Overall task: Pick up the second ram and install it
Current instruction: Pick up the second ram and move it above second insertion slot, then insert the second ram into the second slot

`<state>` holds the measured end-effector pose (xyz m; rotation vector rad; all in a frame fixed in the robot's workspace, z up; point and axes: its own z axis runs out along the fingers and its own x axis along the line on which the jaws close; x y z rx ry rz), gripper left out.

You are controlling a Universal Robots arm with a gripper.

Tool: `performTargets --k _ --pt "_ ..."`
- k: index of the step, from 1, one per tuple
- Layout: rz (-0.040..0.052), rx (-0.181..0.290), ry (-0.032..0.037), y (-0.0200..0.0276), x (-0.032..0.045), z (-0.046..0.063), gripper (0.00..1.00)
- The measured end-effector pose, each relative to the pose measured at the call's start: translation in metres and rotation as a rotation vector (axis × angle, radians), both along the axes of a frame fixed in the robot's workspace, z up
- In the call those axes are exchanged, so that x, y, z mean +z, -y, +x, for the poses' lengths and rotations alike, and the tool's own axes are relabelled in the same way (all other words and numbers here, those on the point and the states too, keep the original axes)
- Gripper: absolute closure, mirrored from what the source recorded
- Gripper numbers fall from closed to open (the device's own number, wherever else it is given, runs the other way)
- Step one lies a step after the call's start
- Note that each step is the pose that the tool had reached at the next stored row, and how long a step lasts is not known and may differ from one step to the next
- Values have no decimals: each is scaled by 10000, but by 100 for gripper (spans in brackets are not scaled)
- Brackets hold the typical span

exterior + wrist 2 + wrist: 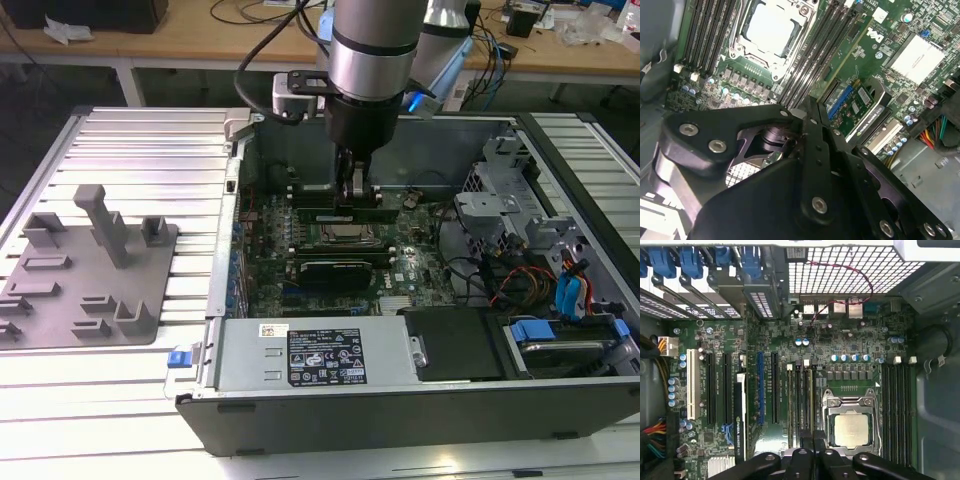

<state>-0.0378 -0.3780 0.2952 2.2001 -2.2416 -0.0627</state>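
**Exterior view.** The black two-finger end effector (352, 200) of the silver arm reaches down into the open black-and-grey computer case (400, 420), above the silver square processor socket (340, 238). Its fingers are drawn almost together on the middle of a long, narrow dark-and-green stick, judged to be the second ram (316, 214). The stick runs lengthwise beside the socket. Pick-up is therefore judged done and insertion is in hand. Whether the stick is seated cannot be told. The case rests on a ribbed aluminium tabletop (130, 150). A grey moulded fixture plate (90, 285) lies outside the case, well apart from the socket.

**Second wrist view.** The end effector (811, 102) points at the bank of long black slot strips (815, 52) just beside the socket (772, 30). A thin green edge (850, 55) appears to stand in the slot of that bank farthest from the socket.

**First wrist view.** The second ram (810, 400) shows edge-on. It runs from the end effector (813, 434) along the slot line nearest the socket (852, 427). Room is tight: the socket frame is on one side and neighbouring slots are on the other. A black upright expansion card (740, 415) stands beyond them, farther from the socket. The green motherboard (850, 340) around the socket is densely populated.
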Motion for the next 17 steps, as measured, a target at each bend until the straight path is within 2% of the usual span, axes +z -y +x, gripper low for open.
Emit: performTargets --k 13,17 --pt "7 0 1 -6 -13 0 91" --pt "11 0 5 -16 -47 0 91"
